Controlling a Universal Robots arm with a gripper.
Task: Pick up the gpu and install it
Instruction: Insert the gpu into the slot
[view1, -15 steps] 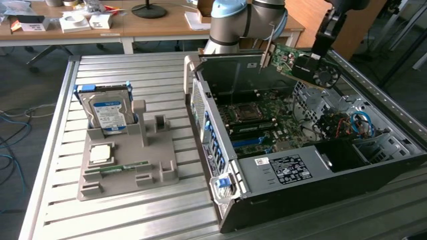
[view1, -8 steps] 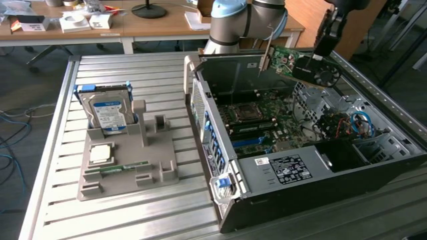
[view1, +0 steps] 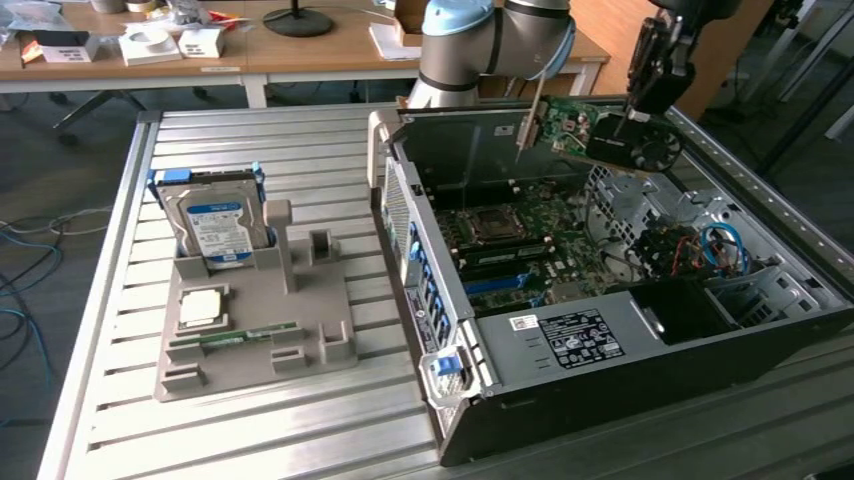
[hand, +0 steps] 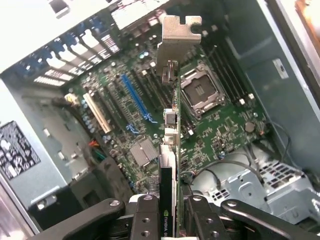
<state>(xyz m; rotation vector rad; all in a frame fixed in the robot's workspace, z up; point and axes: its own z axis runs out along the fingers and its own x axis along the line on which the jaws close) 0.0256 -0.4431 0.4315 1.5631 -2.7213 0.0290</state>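
**Exterior view: gpu held in the air over the open case**

Exterior view has the gpu (view1: 607, 135) off the bench, above the far end of the open case (view1: 747, 330). It is tilted, with its black cooler facing the camera and its silvery bracket (view1: 533, 125) toward the exterior view's left. In the wrist view the gpu (hand: 170, 165) is edge-on, bracket (hand: 176, 45) farthest from the camera. It is above the motherboard (hand: 220, 130) and apart from it, with a blue slot (hand: 134, 97) to one side and the CPU socket (hand: 200, 90) to the other.

The bench (view1: 267, 430) is bare slatted metal. Beyond its far edge stands a wooden desk (view1: 267, 55) with small boxes and a black lamp base (view1: 296, 20). Cables (view1: 27, 260) lie on the floor off the bench's edge at the exterior view's left.

The case lies on its side, open face up, along the bench's edge at the exterior view's right. Its motherboard (view1: 534, 250) and blue cables (view1: 721, 245) are in plain sight. Beside it, nearer the middle of the bench, a grey tray (view1: 320, 330) carries an upright hard drive (view1: 214, 225), a flat CPU (view1: 200, 305) and a RAM stick (view1: 247, 337).

The gripper (view1: 638, 112), at the end of the arm (view1: 487, 40), comes down onto the gpu's upper edge. In the wrist view the gripper (hand: 170, 222) has its fingers (hand: 146, 220) pressed against both faces of the card, clamping it.
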